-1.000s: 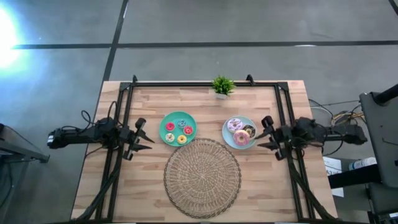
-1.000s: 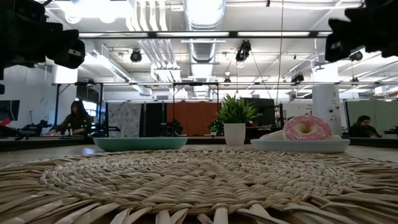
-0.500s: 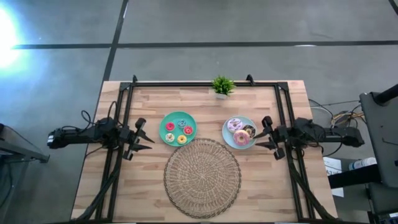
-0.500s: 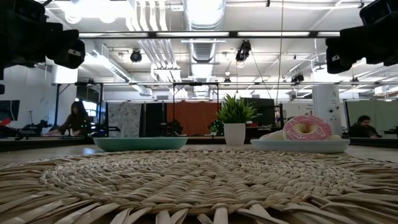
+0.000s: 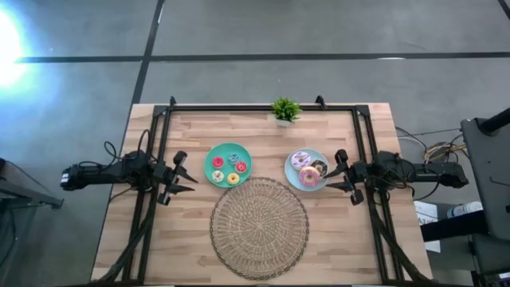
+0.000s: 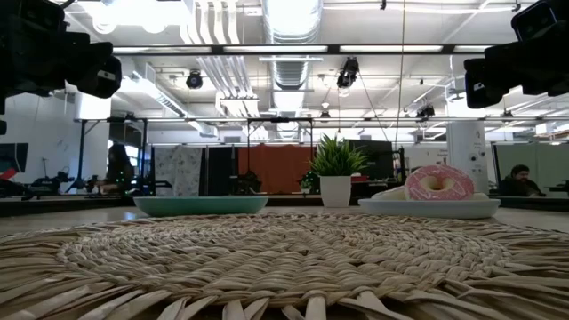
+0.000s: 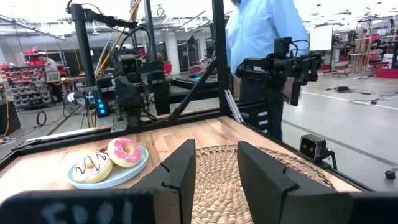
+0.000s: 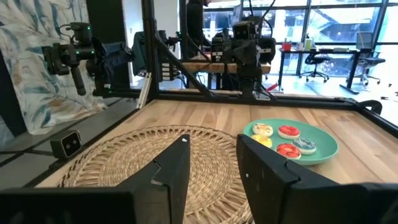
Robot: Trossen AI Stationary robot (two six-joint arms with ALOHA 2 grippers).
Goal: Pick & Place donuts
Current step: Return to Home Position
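Low view: green plate [image 6: 200, 205] rim hides its small donuts [image 5: 233, 178]; blue plate [image 6: 428, 209] shows one pink donut [image 6: 439, 182], others mostly hidden; mat [image 6: 284, 267] cut off at near edge. Left wrist view: person [image 7: 264, 31] in blue cropped above shoulders.

Right tool [image 5: 335, 178] has sunk a touch lower — beside the blue plate [image 5: 289, 177].

Five small donuts [image 8: 287, 150] lie flat on the teal plate [image 5: 229, 147], left of centre on the table [image 5: 351, 239]: two red, one yellow, one pale, one blue. To the right, three larger donuts crowd the light-blue plate [image 5: 292, 178]: a pink-frosted donut [image 6: 437, 183], a chocolate donut [image 5: 319, 168] and a pale drizzled donut [image 7: 93, 167].
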